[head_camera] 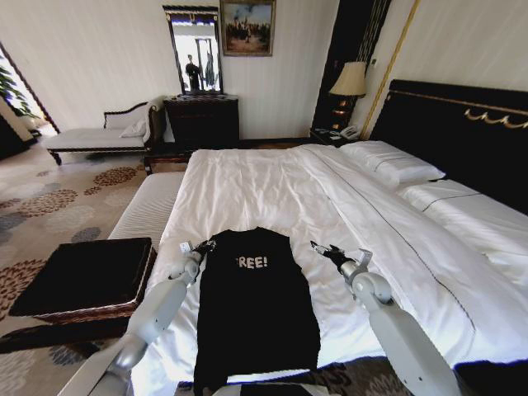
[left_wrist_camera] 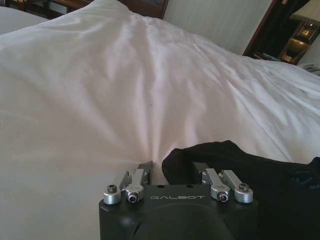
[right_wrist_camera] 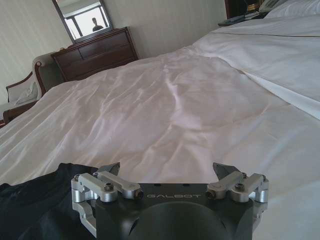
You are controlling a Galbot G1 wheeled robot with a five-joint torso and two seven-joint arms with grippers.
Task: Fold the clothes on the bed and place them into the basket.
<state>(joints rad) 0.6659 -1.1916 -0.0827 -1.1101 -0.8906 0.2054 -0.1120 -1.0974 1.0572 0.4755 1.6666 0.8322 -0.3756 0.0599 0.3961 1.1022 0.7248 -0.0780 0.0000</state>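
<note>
Item: T-shirt flat on bed, sleeves tucked. I judge folding step. Left pincer at its collar corner, fingers apart; right pincer apart — beside it. Next: grip both top corners. Basket left.

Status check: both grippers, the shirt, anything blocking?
Left gripper open at the T-shirt collar corner. Right gripper open, beside shirt, not touching. Shirt narrow-folded on bed. Nothing blocking.
</note>
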